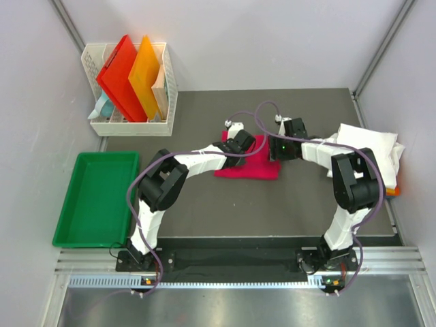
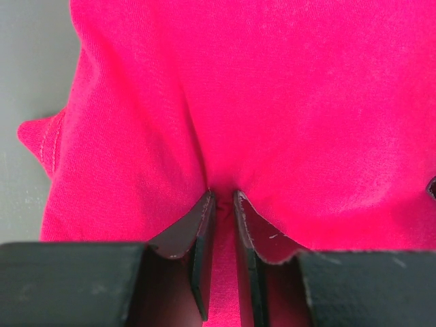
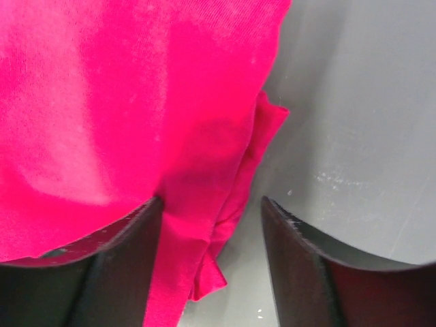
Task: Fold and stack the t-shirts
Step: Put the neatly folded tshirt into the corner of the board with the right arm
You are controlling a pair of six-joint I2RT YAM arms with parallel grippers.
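A magenta t-shirt point(image 1: 246, 167) lies folded into a rectangle in the middle of the dark mat. My left gripper point(image 1: 240, 142) is at its far left part. In the left wrist view its narrow jaws point(image 2: 221, 193) pinch a pucker of the pink cloth point(image 2: 259, 102). My right gripper point(image 1: 276, 148) is at the shirt's far right edge. In the right wrist view it stands open point(image 3: 212, 199), with the folded edge of the shirt point(image 3: 231, 184) between its fingers and one finger over bare mat. White folded t-shirts point(image 1: 368, 144) are piled at the right edge.
A white basket point(image 1: 129, 126) with stiff red and orange folders stands at the back left. A green bin point(image 1: 95, 197) sits left of the mat. A bit of orange point(image 1: 394, 189) shows under the white pile. Grey walls close in on both sides.
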